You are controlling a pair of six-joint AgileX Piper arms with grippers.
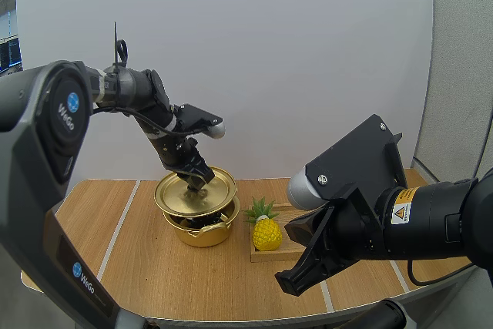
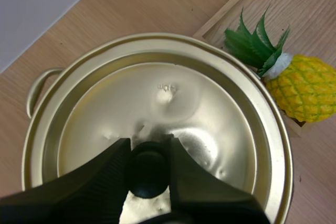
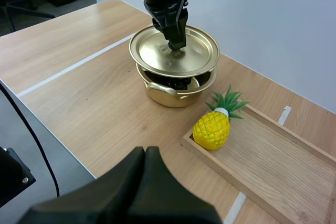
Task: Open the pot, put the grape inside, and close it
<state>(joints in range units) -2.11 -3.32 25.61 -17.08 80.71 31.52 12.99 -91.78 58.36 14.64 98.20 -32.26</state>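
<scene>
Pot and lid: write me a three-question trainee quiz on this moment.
1. True or false: the lid sits flush on the pot.
2. What lies on the wooden tray? A grapes; B pineapple; C wet wipes.
3. Fill in: the left gripper pinches the lid's ____.

Key: 1 false, it is held above the rim, with a gap; 2 B; 3 knob.

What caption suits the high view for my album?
Left gripper holds the lid just above the pot, beside a pineapple.
</scene>
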